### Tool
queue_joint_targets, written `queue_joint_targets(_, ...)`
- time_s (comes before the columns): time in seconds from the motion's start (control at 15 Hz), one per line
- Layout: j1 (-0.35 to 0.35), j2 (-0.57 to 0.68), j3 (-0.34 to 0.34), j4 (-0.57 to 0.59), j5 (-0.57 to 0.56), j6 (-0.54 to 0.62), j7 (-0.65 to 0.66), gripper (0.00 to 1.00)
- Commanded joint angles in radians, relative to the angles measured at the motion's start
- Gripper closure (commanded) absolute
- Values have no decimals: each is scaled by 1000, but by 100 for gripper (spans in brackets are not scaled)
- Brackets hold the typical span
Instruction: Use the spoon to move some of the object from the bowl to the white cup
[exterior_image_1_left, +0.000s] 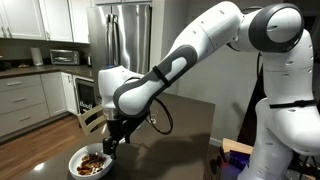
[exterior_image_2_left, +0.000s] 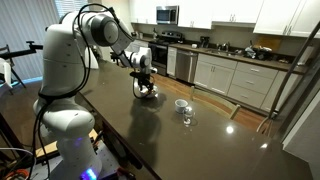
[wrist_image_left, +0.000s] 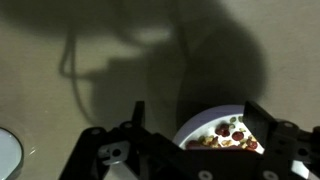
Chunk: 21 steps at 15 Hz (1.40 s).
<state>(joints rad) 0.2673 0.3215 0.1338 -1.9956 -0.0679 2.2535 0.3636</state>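
The wide white bowl (exterior_image_1_left: 92, 165) stands on the dark table and holds the brown and reddish pieces (exterior_image_1_left: 92, 160). It also shows in an exterior view (exterior_image_2_left: 147, 93). In the wrist view the bowl (wrist_image_left: 190, 128) and the pieces (wrist_image_left: 232, 132) lie between my fingers. My gripper (exterior_image_1_left: 110, 143) (exterior_image_2_left: 144, 76) (wrist_image_left: 200, 118) hangs just above the bowl, open, with nothing between its fingers. The small white cup (exterior_image_2_left: 181, 103) stands apart from the bowl, beside a tiny clear glass (exterior_image_2_left: 187, 114). I cannot make out the spoon in any view.
The dark table (exterior_image_2_left: 150, 135) runs long, with its edge near the robot base (exterior_image_2_left: 60, 130). Kitchen counters (exterior_image_2_left: 230, 70) and a fridge (exterior_image_1_left: 125, 35) stand behind. A wooden chair (exterior_image_1_left: 90, 118) is by the table. A white round rim (wrist_image_left: 5, 155) shows at the wrist view's left edge.
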Motion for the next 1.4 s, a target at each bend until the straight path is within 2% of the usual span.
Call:
queue_joint_targets(0.0,2,-22,-1,-34,15,19,26,0)
queue_joint_targets(0.33,3,-21,-1,-50,26,81,38,0)
queue_joint_targets(0.73,24,-28,-21,-84,-22,193,115,0)
queue_joint_targets(1.0,51,-29,-47,-104,-73,247,180,0)
queue_joint_targets(1.33,86,-32,-89,-117,-158,257,287,0)
